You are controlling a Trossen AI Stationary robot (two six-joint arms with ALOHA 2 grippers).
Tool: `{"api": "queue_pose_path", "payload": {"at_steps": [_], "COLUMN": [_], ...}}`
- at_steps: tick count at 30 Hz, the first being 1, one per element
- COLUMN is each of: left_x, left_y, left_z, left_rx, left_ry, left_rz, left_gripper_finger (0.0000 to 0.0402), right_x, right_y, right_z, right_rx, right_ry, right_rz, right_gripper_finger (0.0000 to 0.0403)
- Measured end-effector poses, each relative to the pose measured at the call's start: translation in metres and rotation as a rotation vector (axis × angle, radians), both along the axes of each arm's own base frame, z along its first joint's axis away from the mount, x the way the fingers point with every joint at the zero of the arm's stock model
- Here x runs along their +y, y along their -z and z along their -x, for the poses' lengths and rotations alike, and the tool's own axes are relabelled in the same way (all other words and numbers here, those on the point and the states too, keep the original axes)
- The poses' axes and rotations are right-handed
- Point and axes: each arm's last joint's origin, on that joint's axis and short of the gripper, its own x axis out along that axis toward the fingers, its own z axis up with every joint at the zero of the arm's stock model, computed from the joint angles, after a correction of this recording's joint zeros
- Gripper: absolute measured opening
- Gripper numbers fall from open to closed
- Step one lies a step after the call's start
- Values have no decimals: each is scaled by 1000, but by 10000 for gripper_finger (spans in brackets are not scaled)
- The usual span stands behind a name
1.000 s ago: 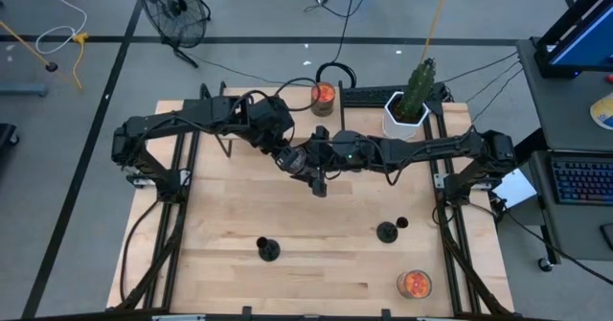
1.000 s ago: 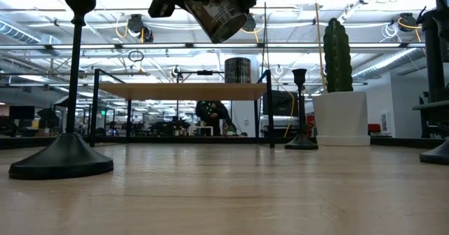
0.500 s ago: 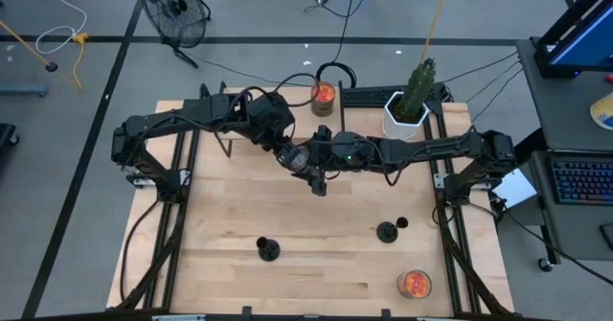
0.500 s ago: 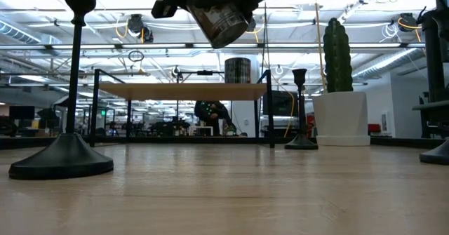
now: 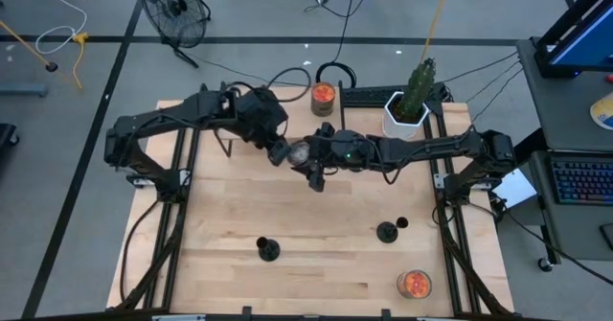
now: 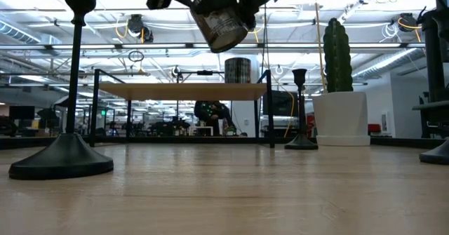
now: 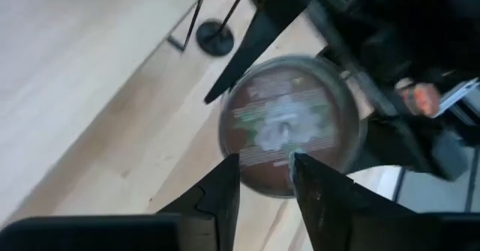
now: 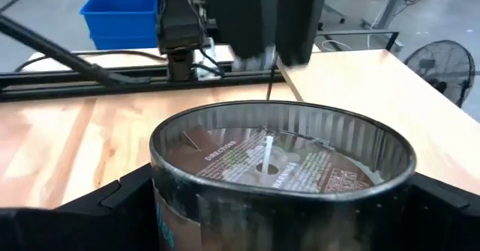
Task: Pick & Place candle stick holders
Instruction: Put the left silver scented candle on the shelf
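Observation:
My right gripper (image 5: 311, 158) is shut on a short glass jar with grey contents (image 5: 299, 151), high above the table's middle (image 6: 223, 21). My left gripper (image 5: 279, 152) is just left of the jar, facing its open top, fingers a little apart (image 7: 266, 180). I cannot tell whether it touches the jar. Three black candle stick holders stand on their round bases, untouched: one near the front (image 5: 267, 250), one at the front right (image 5: 386, 232), and one at the back (image 5: 324, 131). My right gripper pinches the jar's round glass wall (image 8: 187, 198) between its two fingers, one on each side, just below the open rim. The fingers (image 8: 112, 206) come roughly level from the table's right. The jar is lifted clear and tilted, its mouth up toward my left gripper.
A jar with orange contents (image 5: 324, 93) and a cactus in a white pot (image 5: 407, 110) stand at the far edge. Another orange jar (image 5: 414, 284) stands at the near right corner. Bare wood (image 5: 316, 216) lies between the arms and the front holders.
My left gripper has risen a little, still beside the jar. The jar stays up in my right gripper and has tipped a little.

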Motion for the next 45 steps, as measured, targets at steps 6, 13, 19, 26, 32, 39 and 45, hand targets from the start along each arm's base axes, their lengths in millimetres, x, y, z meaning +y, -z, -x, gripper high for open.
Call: {"api": "queue_pose_path", "payload": {"at_steps": [6,13,19,26,32,39,45], "left_x": [-2,-6,-9,-11,-12,-12,-12], "left_y": [-17,-31,-37,-23,-3,7,11], "left_z": [32,72,95,110,115,117,115], "left_rx": [6,69,88,116,172,198,180], "left_ry": [-19,-139,-188,-240,-253,-250,-236], "left_rz": [-47,-186,-237,-258,-248,-250,-271], "left_gripper_finger": [131,131,131,131,131,131,131], "right_x": [-11,-30,-41,-48,-56,-70,-72], "right_y": [-11,-25,-19,-2,12,35,39], "right_z": [-3,-7,-20,-45,-70,-78,-76], "right_rx": [-140,-360,-496,-462,-439,-373,-337], "right_ry": [87,292,357,502,609,770,800], "right_rz": [-49,-35,-21,85,113,145,117], "right_gripper_finger": [350,350,350,350,350,350,350]}}
